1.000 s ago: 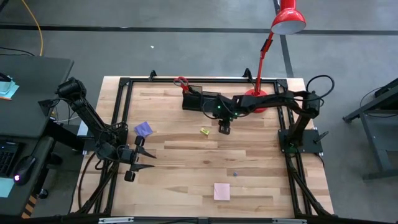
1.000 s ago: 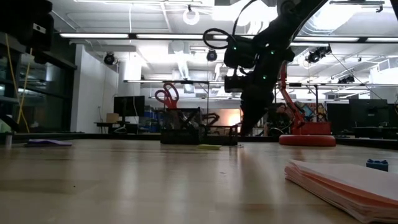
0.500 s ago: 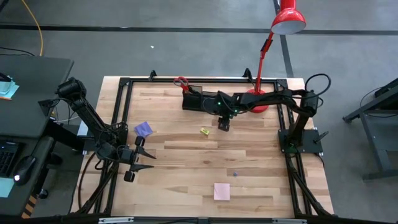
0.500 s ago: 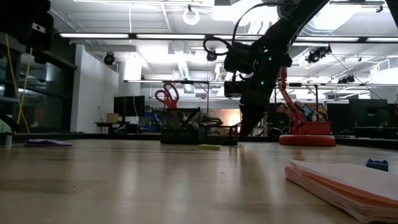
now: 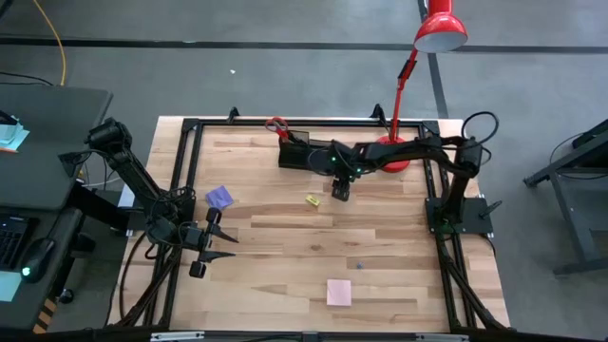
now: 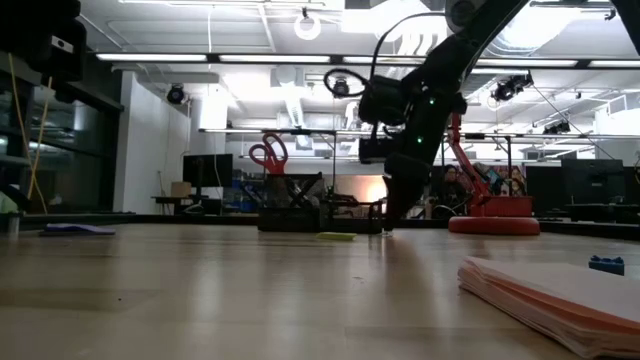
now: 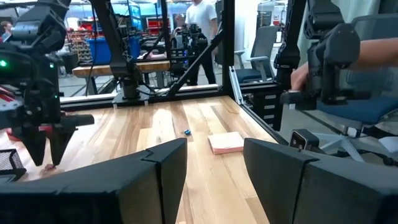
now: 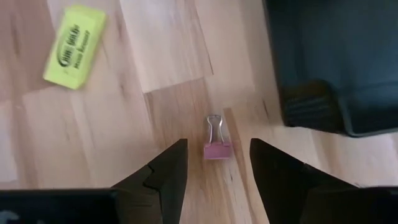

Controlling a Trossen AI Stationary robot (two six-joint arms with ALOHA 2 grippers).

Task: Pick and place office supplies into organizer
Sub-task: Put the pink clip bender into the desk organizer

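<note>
Red-handled scissors (image 5: 276, 124) stand in the black organizer (image 5: 294, 151).

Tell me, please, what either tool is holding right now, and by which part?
Nothing. The right tool hangs open above a pink binder clip, not touching it; the left tool waits open and empty.

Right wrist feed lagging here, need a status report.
Right gripper open above pink binder clip, beside organizer. Left gripper open, idle at table's left. Yellow eraser off to the side, nothing blocking.
</note>
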